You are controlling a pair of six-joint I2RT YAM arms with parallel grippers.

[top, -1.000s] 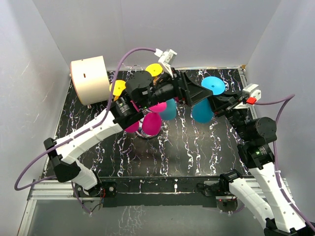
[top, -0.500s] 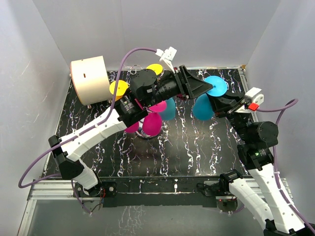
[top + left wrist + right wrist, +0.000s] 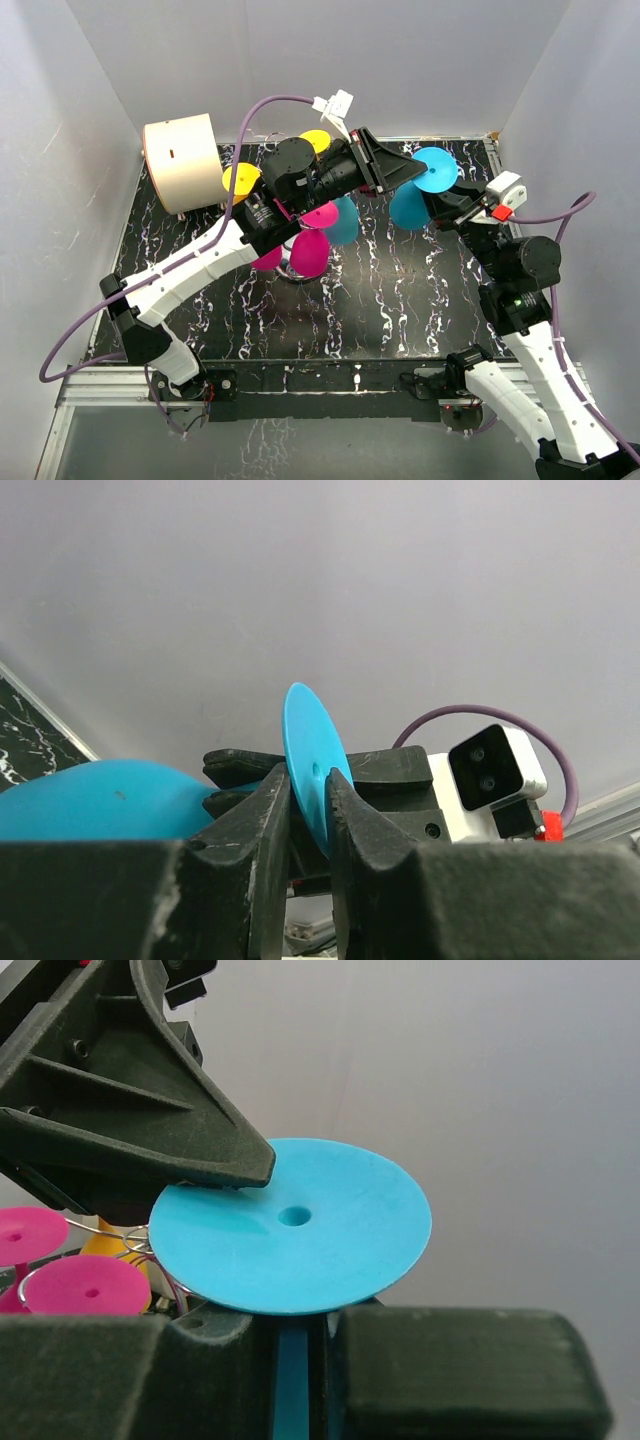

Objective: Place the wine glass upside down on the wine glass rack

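Black bench [image 3: 400, 300] with white veins, closed in by pale walls. At the far left stands a cream cylinder [image 3: 182, 162], and just beside it are two yellow glasses [image 3: 242, 180]. Next comes the wine glass rack [image 3: 292, 276]; only a little of its shiny base shows, under the pink glasses [image 3: 308, 250] hanging on it, and a blue glass [image 3: 343, 222] hangs at its right side. The left arm [image 3: 200, 265] reaches over the rack toward the right. The left jaws stand narrowly on both sides of the foot's rim of the wine glass [image 3: 410, 215]; whether they really press it I cannot tell.

The wine glass is opaque sky blue, with a rounded bowl and a flat round foot that has a small hole in its centre. It is in the air to the right of the rack, apart from it, tilted, its foot turned upward and its bowl lower. The right jaws are clenched on its thin blue stem, just under the foot. The right arm [image 3: 525, 330] rises from the near right corner.
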